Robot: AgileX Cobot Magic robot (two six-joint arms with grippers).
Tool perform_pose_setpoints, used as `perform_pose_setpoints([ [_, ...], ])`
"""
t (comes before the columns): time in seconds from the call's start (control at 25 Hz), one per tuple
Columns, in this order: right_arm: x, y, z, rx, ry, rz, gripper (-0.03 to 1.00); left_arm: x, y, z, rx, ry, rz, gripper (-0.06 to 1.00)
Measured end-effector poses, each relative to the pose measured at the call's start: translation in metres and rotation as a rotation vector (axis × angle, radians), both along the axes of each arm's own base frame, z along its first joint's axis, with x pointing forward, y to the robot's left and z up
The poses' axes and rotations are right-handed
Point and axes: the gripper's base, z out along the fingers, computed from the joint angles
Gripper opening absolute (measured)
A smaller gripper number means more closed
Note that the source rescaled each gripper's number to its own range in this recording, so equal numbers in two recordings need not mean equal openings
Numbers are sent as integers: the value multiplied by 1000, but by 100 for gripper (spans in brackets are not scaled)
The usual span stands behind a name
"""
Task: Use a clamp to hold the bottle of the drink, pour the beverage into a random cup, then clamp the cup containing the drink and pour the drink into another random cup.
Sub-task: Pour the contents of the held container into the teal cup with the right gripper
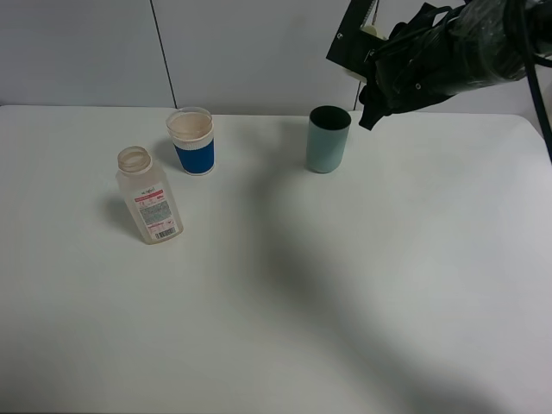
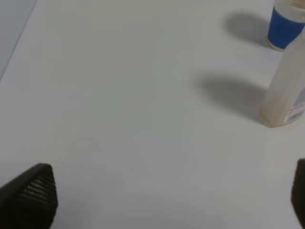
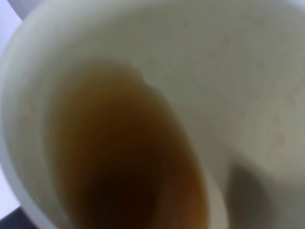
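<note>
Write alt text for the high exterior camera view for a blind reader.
A capless clear plastic bottle with a printed label, a white paper cup with a blue band and a teal cylindrical cup stand apart on a white table. The black right arm hangs at the upper right, its end near the teal cup.

I log one table point(image 1: 259, 345): white, matte, running under and well beyond my left fingers point(image 2: 28, 195). One wall point(image 1: 86, 52): pale grey panels, dark vertical seam point(image 1: 164, 52), behind the table's far edge. Light soft; shadows blurred.
</note>
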Motion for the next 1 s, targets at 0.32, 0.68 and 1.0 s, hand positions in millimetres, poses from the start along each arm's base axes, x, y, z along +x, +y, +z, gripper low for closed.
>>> perform_pose_setpoints([
  [0.32, 0, 0, 0, -35, 3, 18, 0, 0, 0, 0, 0, 0, 0, 100],
  [0.68, 0, -1, 1, -110, 13, 35, 0, 0, 0, 0, 0, 0, 0, 100],
  [1.0, 0, -2, 2, -157, 14, 52, 0, 0, 0, 0, 0, 0, 0, 100],
])
